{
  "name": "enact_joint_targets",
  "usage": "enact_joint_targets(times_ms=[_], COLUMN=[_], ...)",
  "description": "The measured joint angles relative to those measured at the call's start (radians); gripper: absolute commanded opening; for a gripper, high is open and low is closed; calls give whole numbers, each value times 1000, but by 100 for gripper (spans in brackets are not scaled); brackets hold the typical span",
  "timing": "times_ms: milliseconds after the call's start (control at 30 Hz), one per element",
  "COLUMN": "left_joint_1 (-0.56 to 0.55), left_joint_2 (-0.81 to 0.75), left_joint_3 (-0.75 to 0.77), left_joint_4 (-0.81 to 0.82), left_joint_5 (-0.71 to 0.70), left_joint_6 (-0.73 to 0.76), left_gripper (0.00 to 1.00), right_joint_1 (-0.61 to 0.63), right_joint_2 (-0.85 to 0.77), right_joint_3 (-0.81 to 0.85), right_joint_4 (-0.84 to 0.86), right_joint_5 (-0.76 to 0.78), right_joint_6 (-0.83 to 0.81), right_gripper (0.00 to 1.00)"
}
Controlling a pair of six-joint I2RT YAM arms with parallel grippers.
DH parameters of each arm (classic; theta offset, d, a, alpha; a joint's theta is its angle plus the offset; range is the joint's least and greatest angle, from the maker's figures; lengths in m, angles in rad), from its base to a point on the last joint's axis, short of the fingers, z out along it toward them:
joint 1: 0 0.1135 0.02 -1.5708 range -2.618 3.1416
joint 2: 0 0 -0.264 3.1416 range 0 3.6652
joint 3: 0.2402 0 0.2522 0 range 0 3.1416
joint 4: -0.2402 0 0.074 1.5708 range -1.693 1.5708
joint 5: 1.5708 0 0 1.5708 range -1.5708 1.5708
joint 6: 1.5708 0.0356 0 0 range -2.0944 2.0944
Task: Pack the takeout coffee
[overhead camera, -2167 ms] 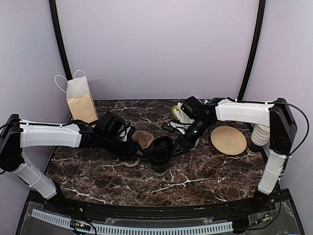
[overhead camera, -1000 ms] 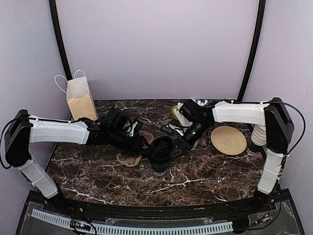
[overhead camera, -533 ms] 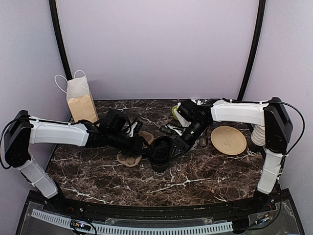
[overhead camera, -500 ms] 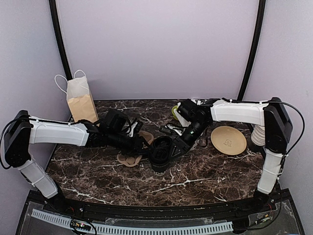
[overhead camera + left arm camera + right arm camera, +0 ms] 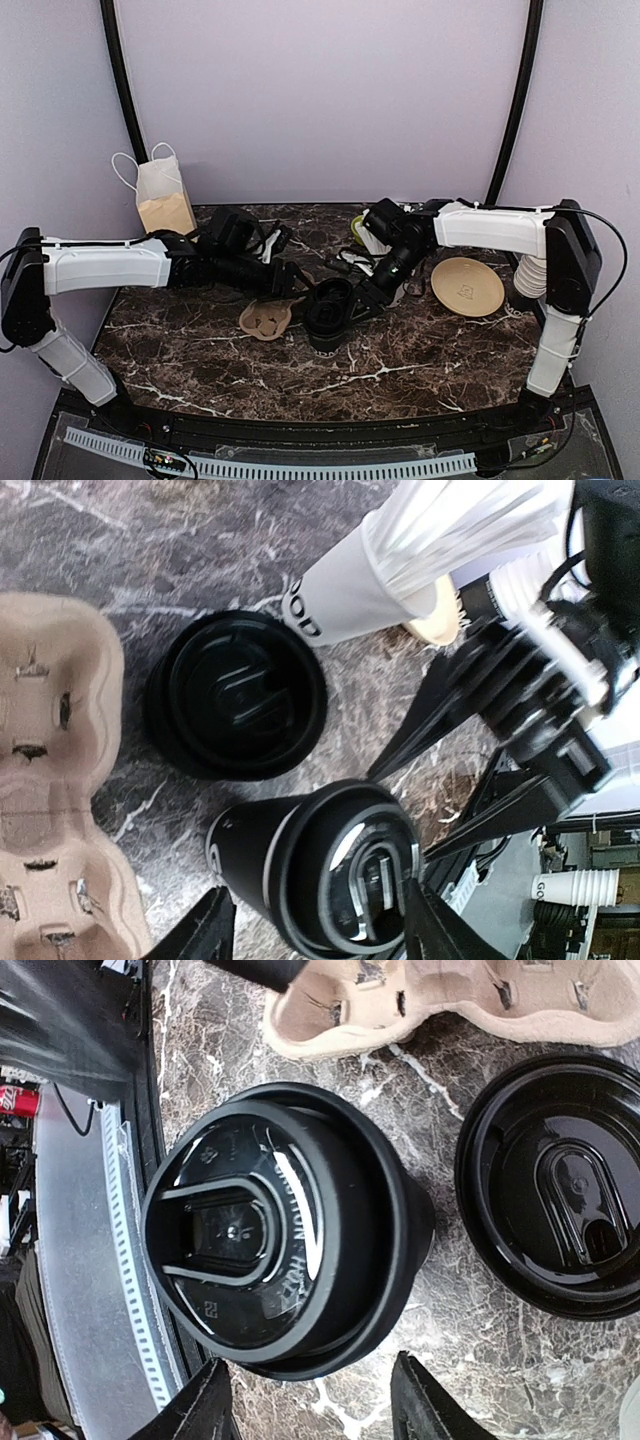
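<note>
A takeout coffee cup (image 5: 325, 326), black with a black lid, stands mid-table. It shows in the left wrist view (image 5: 320, 880) and the right wrist view (image 5: 270, 1250). A stack of black lids (image 5: 335, 292) sits just behind it. My left gripper (image 5: 288, 284) is open and empty, left of the cup; in its wrist view (image 5: 325, 930) the fingers straddle the cup without touching it. My right gripper (image 5: 362, 297) is open and empty at the cup's right; in its wrist view (image 5: 315, 1405) the cup lies just past the fingertips.
A tan pulp cup carrier (image 5: 265, 318) lies left of the cup. A paper bag (image 5: 165, 210) stands at the back left. A tan plate (image 5: 467, 285) and stacked white cups (image 5: 530, 275) are at the right. A white straw cup (image 5: 400, 560) lies behind the lids.
My left arm has drawn back up and to the left, uncovering the cup carrier. My right gripper has stayed by the cup. The cup has not moved.
</note>
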Motion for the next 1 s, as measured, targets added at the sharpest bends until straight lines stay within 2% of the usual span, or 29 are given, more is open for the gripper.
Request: enact_joint_targets(times_ms=[200,267,333,467,567,800,1000], left_joint_1=[-9,-24,-45,-82,-85,-105,-136], left_joint_2=[-38,-63,-97,-165,-190,-122,0], left_joint_3=[40,48,48,48,48,119,198], left_joint_4=[-19,-32,-42,-54,-51,-136,-192], left_joint_5=[-42,-84,-134,-242,-271,-184,-130], left_joint_6=[93,162,243,421,534,744,804], left_gripper=[72,81,97,99,99,94,96], right_joint_1=[0,0,0,0,0,-46,-212], right_joint_2=[-28,-51,-84,-171,-262,-475,-547], right_joint_3=[2,2,2,0,-22,-130,-195], right_joint_4=[-21,-31,-42,-79,-111,-157,-145], right_joint_5=[-16,-16,-16,-29,-46,-40,-42], right_joint_6=[-34,-46,-64,-136,-213,-323,-334], right_gripper=[61,61,62,64,65,67,67])
